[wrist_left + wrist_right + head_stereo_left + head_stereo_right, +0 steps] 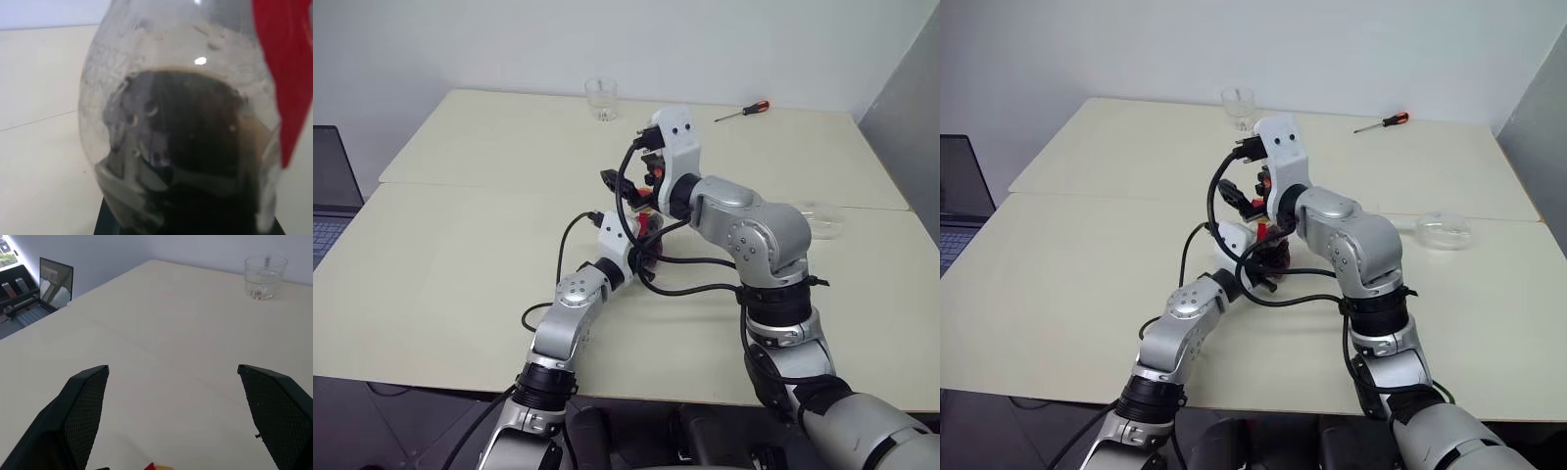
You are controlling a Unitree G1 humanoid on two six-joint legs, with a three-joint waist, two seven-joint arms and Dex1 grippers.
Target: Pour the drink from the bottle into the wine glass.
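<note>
My left gripper [632,235] is shut on the bottle [186,122], a clear squat plastic bottle with a red label, held near the table's middle. The drink [195,152], dark brown, fills the lower half of its bulb. In the head views the bottle [1275,257] is mostly hidden behind my arms and cables. My right gripper [172,369] hovers just above it, open wide with nothing between its fingers, and the bottle's yellow-orange cap [159,467] peeks in below them. The wine glass lies on its side at the table's right.
A short clear tumbler [601,99] stands at the table's far edge, and a red-handled screwdriver [744,112] lies at the far right. The wine glass rests on the right side. A laptop [333,191] sits off the table's left.
</note>
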